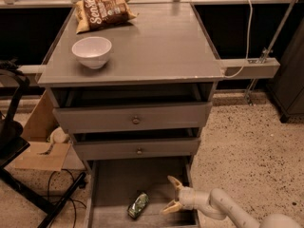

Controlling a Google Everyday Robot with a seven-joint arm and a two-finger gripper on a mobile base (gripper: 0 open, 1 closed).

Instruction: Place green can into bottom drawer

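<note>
On its side now: the small green aluminium can [138,205] lies in the wide grey bottom drawer [114,184].
The pale two-finger gripper [170,194] sits just right of it, fingers spread, not touching.

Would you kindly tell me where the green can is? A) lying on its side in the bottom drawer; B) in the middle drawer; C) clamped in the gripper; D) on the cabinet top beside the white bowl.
A: the green can lies on its side on the floor of the bottom drawer, apart from the open gripper beside it.
</note>
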